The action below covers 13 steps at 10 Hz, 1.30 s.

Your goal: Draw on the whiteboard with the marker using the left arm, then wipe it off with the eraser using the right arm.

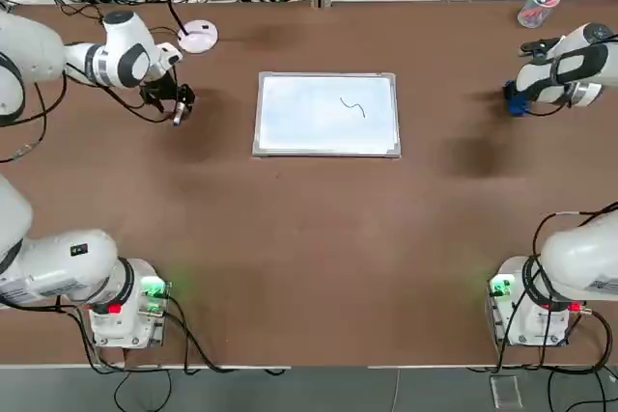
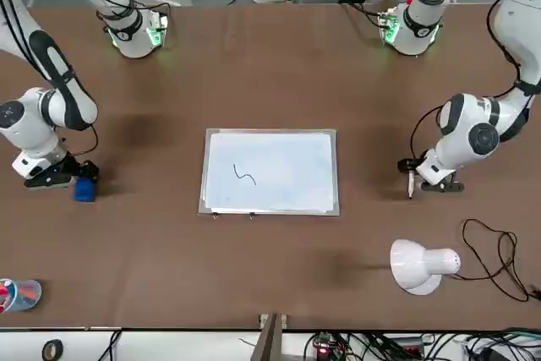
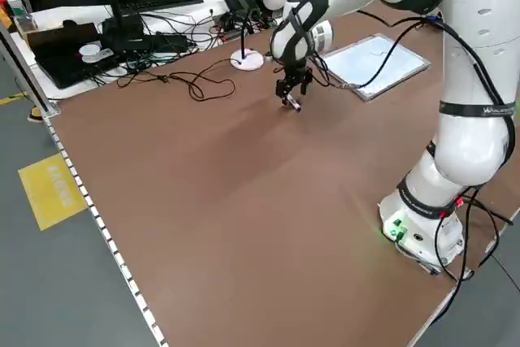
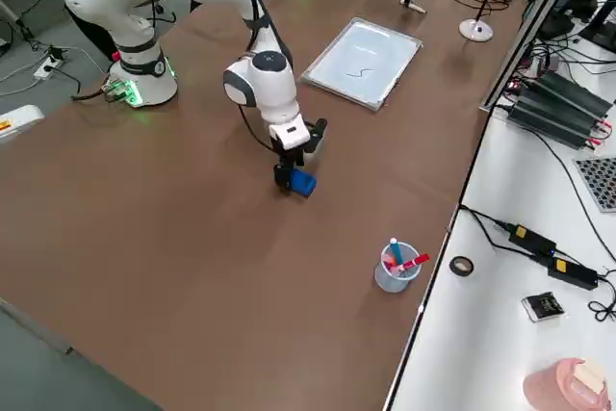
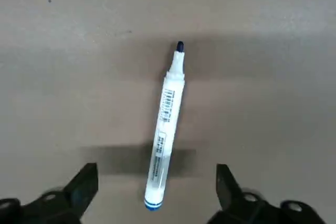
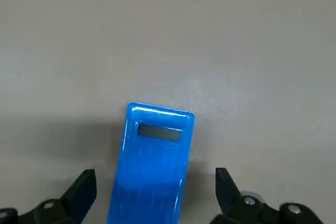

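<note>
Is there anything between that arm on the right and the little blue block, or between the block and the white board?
Nothing visible. The open right end effector hangs directly over the blue rounded eraser block, and only bare brown table lies between it and the silver-framed whiteboard.

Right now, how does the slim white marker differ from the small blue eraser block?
The slim white marker is a thin stick with a dark tip; the small blue eraser block is broad and flat. The marker lies on the table's left side under the left gripper, the eraser on the right side under the right gripper. Both lie flat between open, untouching fingers.
</note>
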### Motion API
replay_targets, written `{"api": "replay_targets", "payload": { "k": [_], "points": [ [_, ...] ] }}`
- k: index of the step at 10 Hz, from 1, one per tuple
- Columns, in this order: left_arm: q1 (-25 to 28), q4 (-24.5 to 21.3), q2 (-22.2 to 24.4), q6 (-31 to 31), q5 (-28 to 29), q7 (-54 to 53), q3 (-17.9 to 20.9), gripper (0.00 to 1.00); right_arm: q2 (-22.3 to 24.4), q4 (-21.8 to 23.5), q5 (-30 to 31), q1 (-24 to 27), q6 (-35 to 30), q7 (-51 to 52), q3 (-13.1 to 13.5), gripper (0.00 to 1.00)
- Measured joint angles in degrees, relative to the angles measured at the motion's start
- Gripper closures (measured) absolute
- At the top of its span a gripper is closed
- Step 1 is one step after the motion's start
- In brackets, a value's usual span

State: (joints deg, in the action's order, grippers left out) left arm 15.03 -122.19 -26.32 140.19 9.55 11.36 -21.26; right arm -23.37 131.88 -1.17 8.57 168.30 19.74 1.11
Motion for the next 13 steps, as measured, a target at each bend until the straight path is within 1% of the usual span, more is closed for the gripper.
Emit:
{"api": "replay_targets", "payload": {
  "k": [3, 4, 5, 7, 8, 11, 12, 13],
  "points": [
    [0.05, 6.13, 1.30, -8.20, 0.01, 0.01, -0.56, 0.01, -0.91, 0.03, -0.01, 0.00, 1.15, -0.02, 0.00, 0.01],
    [0.10, 8.92, 2.39, -11.56, 0.02, 0.01, -1.24, 0.00, -1.08, 0.02, -0.01, 0.00, 1.30, -0.03, -0.01, 0.04],
    [0.08, 11.84, 3.64, -15.15, 0.02, 0.01, -2.00, 0.00, -1.14, 0.03, -0.02, 0.00, 1.31, -0.11, -0.01, 0.14],
    [0.00, 18.58, 6.33, -23.11, 0.02, 0.01, -3.14, 0.00, -1.14, 0.02, -0.04, -0.03, 1.32, -0.83, -0.02, 0.35],
    [0.01, 21.95, 7.64, -26.65, 0.03, 0.01, -3.33, 0.00, -1.14, 0.01, -0.04, -0.11, 1.33, -1.40, -0.05, 0.43],
    [0.15, 30.87, 11.32, -34.26, 0.05, -0.04, -3.35, 0.00, -1.11, -0.08, -0.04, -0.92, 1.18, -3.72, -0.27, 0.44],
    [0.14, 33.32, 12.67, -36.60, 0.05, -0.18, -3.37, 0.00, -0.97, -0.31, -0.04, -1.54, 0.23, -5.06, -0.39, 0.44],
    [0.11, 35.21, 14.12, -38.88, 0.05, -0.50, -3.52, 0.00, -0.56, -0.95, -0.04, -2.58, -2.05, -7.05, -0.51, 0.44]
  ]
}}
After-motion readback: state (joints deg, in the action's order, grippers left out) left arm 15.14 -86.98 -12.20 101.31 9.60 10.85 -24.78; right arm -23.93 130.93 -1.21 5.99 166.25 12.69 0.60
